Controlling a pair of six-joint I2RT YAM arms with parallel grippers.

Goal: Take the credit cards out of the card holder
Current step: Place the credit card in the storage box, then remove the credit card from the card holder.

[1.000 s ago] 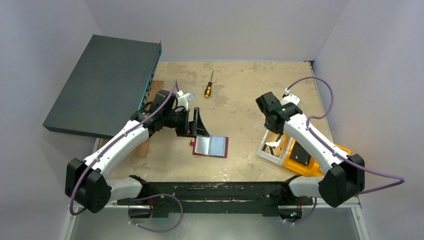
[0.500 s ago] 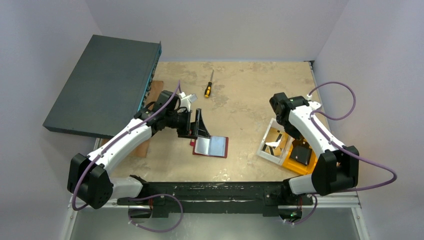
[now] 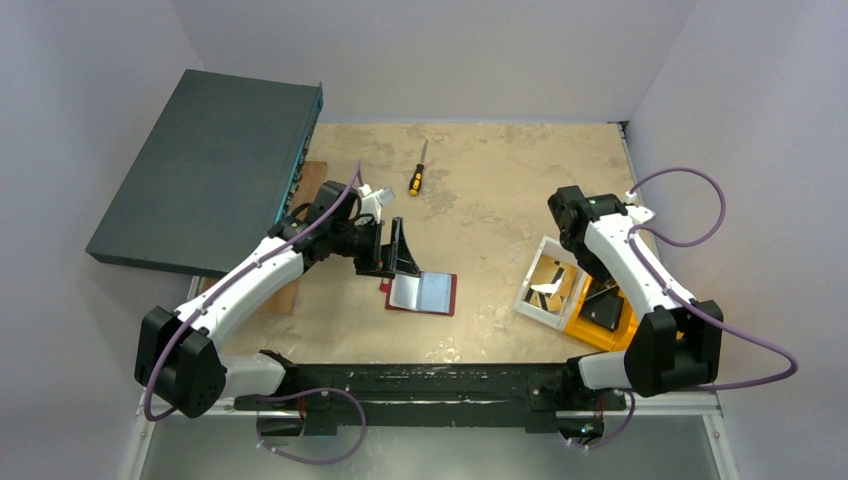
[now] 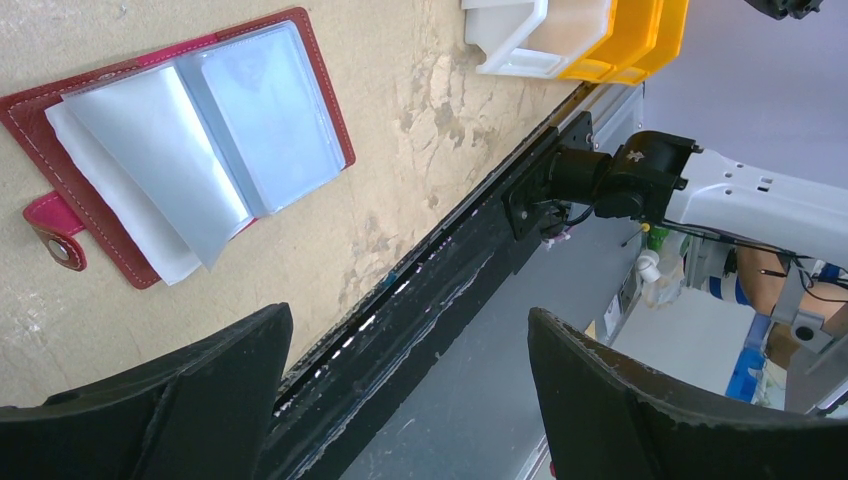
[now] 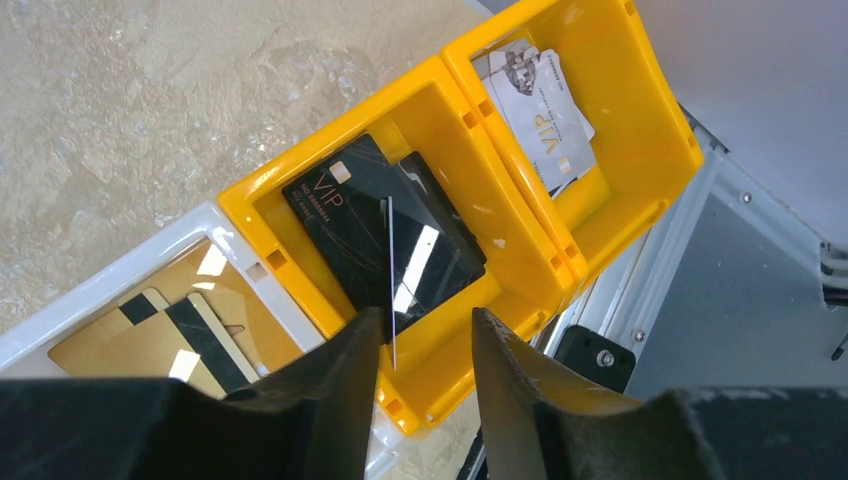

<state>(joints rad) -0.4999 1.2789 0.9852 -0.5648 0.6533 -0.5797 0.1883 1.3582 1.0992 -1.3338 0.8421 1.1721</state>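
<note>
- Since a second ago the right arm has swung away from the holder [image 3: 422,292] and farther out over the bins on its right. The right gripper [image 5: 428,318], clamped then, now has its jaws parted.
- A card [image 5: 390,270] hangs edge-on beside one finger, with a clear gap to the other, so it looks like a release, not a grip.
- It hangs above the yellow bin [image 5: 300,152] of black cards [image 5: 350,220], probably so it drops in with them.
- Next to that, on the holder's side, a white bin [image 5: 110,280] holds gold cards [image 5: 130,350]. On the side away from the holder, silver cards [image 5: 545,110] lie in another yellow bin, so the bins seem sorted by colour.
- The left gripper [image 4: 405,330] has barely shifted. It hovers spread wide and empty just behind the holder, likely ready to pin it for the next pull.
- The holder lies open and flat on the table, sleeves up. I cannot tell whether any card remains inside.
</note>
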